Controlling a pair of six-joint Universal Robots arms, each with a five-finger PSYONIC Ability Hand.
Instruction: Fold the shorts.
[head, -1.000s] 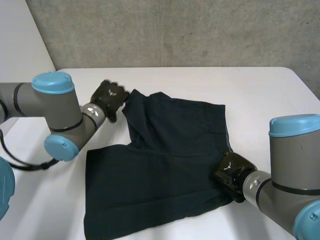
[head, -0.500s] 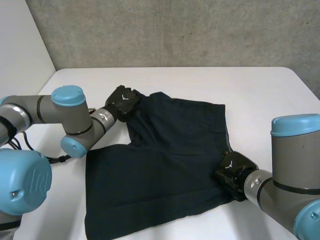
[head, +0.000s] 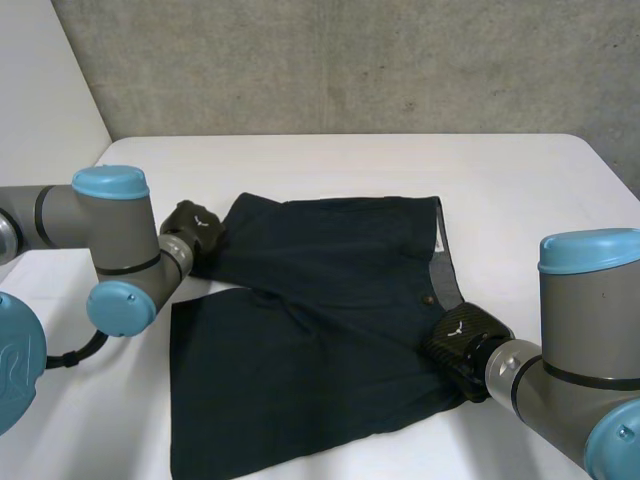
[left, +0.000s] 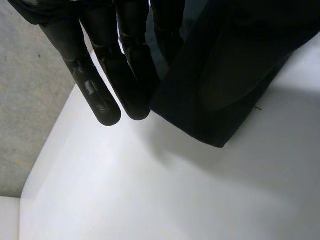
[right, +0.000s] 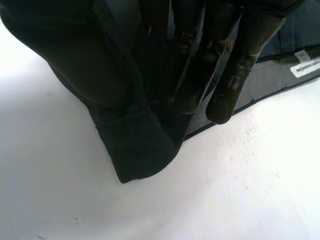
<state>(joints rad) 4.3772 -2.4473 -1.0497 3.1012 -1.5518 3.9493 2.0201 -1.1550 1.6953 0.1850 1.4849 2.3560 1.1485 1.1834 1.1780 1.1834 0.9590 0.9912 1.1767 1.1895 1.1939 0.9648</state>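
Pinching the far-left leg corner of the shorts (head: 330, 320), the left hand (head: 192, 228) has drawn it leftward, so the rumpled far leg now lies spread on the table (head: 520, 190). The right hand (head: 458, 338) stays clamped on their near-right corner. The shorts look flat enough to start folding.

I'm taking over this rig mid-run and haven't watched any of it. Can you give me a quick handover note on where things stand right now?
Left hand: shut on the shorts, pinching the far leg's corner.
Right hand: shut on the near corner of the waistband.
Shorts: dark, spread mostly flat on the white table, with the waistband toward the right arm and the legs toward the left arm.
Done: both corners gripped.
Left: no fold made yet; probably carry one half over the other.
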